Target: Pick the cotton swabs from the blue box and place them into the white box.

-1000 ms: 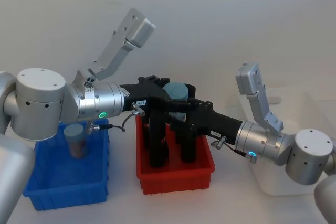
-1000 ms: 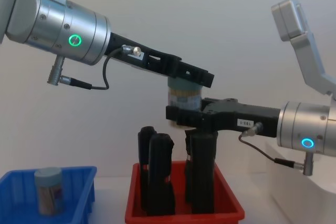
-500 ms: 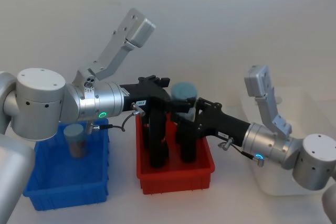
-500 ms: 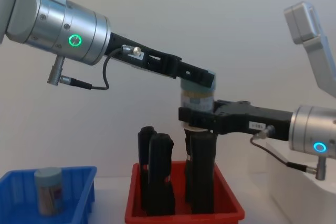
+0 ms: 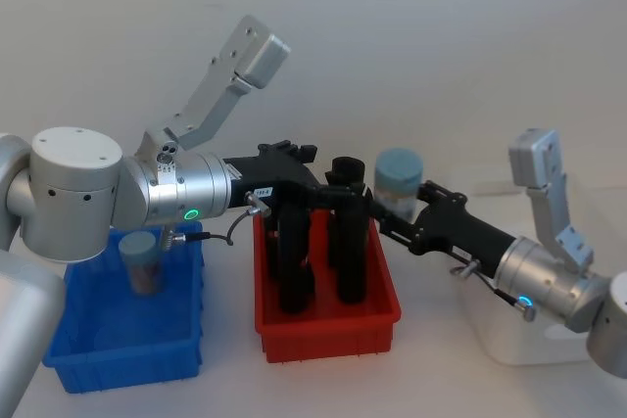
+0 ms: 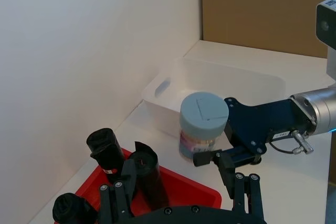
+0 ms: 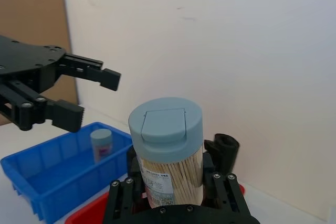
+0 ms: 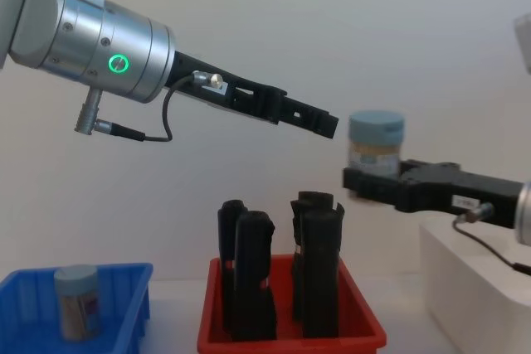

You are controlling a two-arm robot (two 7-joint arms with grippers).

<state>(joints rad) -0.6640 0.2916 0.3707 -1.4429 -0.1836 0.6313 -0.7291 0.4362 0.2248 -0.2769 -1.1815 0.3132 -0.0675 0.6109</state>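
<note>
My right gripper (image 5: 404, 209) is shut on a cotton swab tub (image 5: 397, 179) with a grey-blue lid, held upright in the air between the red bin and the white box (image 5: 512, 338). The chest view shows this tub (image 8: 376, 143) just left of the white box (image 8: 477, 288). My left gripper (image 5: 312, 175) hangs open and empty above the red bin, a short way left of the tub. In the right wrist view its two jaws stand well apart. A second tub (image 5: 142, 261) stands in the blue box (image 5: 108, 354) at the left.
A red bin (image 5: 328, 325) in the middle holds several tall black upright pieces (image 5: 351, 247), directly under my left gripper. The white wall lies close behind. The white box's interior (image 6: 226, 85) looks bare in the left wrist view.
The tub passed from my left gripper to my right. The right arm has carried it rightward and clear of the left gripper, which has stayed where it was, now open.
</note>
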